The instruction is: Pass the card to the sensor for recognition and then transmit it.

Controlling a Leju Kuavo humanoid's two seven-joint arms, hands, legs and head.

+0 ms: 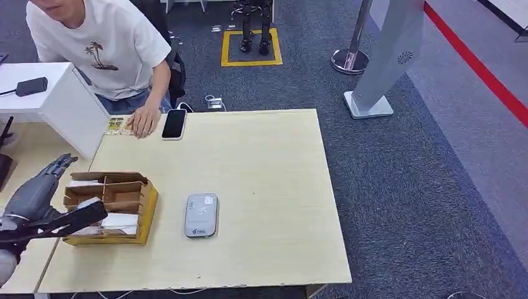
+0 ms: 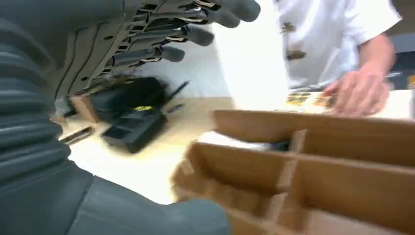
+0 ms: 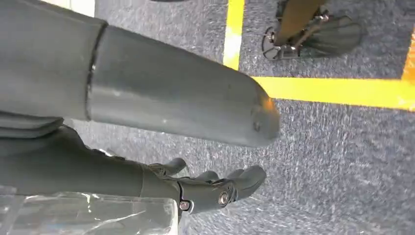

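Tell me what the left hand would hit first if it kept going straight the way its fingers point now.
Probably the white cabinet beyond the left hand; the fingers point toward that white surface, passing beside the cardboard box. Depth is unclear.

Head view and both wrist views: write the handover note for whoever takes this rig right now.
Left hand: empty, fingers spread, at the left end of the cardboard box, thumb over its near compartments.
Right hand: hanging over the carpet, fingers loosely curled, holding nothing.
White cards lie in the box's compartments. The grey sensor sits on the table, right of the box.
A person's hand rests at the far edge beside a phone.
Done: nothing visible; no card picked.
Left: pick a card, present it to the sensor, pass it on.
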